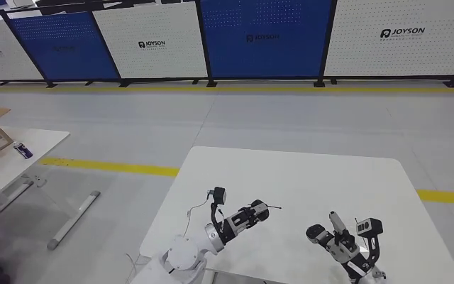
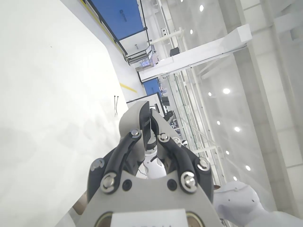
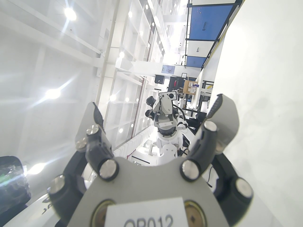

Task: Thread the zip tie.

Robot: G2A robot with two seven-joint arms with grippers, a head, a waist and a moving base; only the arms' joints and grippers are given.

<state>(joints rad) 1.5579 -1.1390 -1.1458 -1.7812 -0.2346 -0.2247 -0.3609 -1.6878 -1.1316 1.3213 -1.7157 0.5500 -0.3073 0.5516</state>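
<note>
My left gripper (image 1: 261, 208) (image 2: 149, 112) is over the near part of the white table (image 1: 298, 177), shut on a thin black zip tie (image 1: 274, 207) whose free end sticks out toward the right arm. My right gripper (image 1: 324, 224) (image 3: 158, 103) hovers a short way to the right, open, with nothing between its fingers. It faces the left arm (image 3: 165, 116). Two more black zip ties (image 2: 116, 105) lie side by side on the table beyond the left gripper.
The table's near edge (image 1: 234, 268) runs just under both arms. A second white table (image 1: 28, 145) stands at the far left across a strip of floor. Blue and white pegboard panels (image 1: 262, 39) line the back of the room.
</note>
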